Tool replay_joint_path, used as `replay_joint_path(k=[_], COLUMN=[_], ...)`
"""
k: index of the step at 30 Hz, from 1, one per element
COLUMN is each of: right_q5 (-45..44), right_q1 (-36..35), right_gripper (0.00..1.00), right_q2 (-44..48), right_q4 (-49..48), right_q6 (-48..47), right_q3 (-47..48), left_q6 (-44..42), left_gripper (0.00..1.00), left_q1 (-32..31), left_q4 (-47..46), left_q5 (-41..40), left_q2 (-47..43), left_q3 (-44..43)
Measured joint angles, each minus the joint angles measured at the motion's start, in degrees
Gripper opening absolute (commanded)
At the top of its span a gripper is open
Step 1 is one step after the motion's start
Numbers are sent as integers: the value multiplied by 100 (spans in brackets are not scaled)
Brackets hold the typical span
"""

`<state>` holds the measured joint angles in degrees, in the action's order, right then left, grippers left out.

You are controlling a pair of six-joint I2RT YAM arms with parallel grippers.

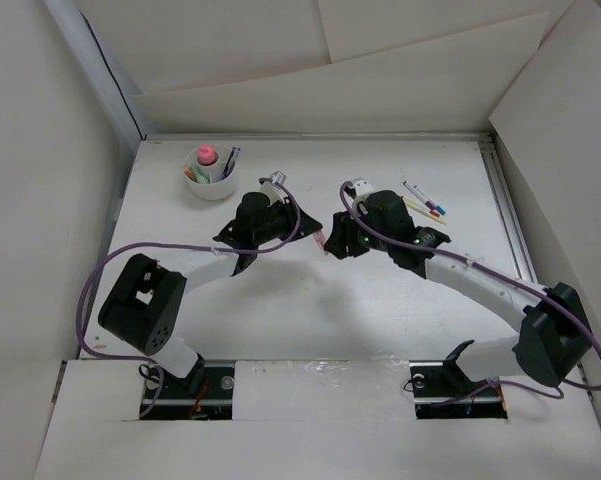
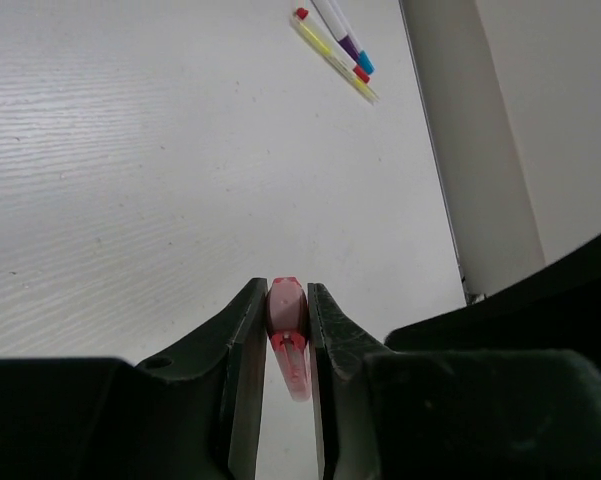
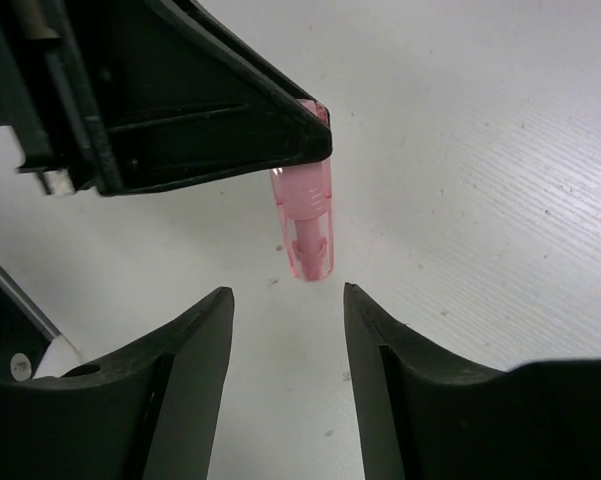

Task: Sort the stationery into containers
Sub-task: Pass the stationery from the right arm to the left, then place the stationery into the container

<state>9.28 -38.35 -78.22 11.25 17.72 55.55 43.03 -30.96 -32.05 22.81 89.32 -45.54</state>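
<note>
Left gripper (image 2: 285,298) and its pink piece (image 3: 302,225) block the right gripper (image 3: 288,300) mid-table; bare tabletop (image 1: 310,320) separates white cup (image 1: 218,189) from pens (image 1: 423,200).

— What are the arms looking like from above?
— Both are wearing white shells on their long links, the left arm (image 1: 205,268) and the right arm (image 1: 475,275) alike, with chunky black housings bulging at the joints.
— Any cabling showing?
— A purple cable (image 1: 84,305) is looping along the left one, and a second cable (image 1: 598,345), also purple, is trailing the right.
— And the grippers?
— The left gripper (image 2: 285,288) and right gripper (image 3: 285,292) are both showing matte black, wedge-shaped fingers (image 3: 185,370).
</note>
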Motion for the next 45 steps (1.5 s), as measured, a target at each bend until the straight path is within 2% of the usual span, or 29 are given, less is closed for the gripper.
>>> replay_joint_path(k=[10,20,26,35,40,45], right_q5=[-192,-901,-1008,-990,-946,-905], right_q1=[404,717,804,901,933,942], right_gripper=[56,56,56,57,57,57], right_q2=[769,470,516,1051,1084,1121], right_q4=[-160,-479,-586,-695,-710,-739], right_q6=[28,254,328,358,367,369], right_q3=[-136,-387,-691,-848,-863,-883], left_q6=[-28,101,232,-81,-297,-673], left_gripper=[0,0,0,0,0,1], left_q1=[201,953,1685,2271,2625,2684], left_q4=[317,741,1126,1945,2295,2516], left_q5=[-691,-2092,-2675,-3888,-4295,-4780], left_q2=[-225,-605,-614,-442,-33,479], left_q3=[-240,-752,-1095,-2024,-2594,-3018])
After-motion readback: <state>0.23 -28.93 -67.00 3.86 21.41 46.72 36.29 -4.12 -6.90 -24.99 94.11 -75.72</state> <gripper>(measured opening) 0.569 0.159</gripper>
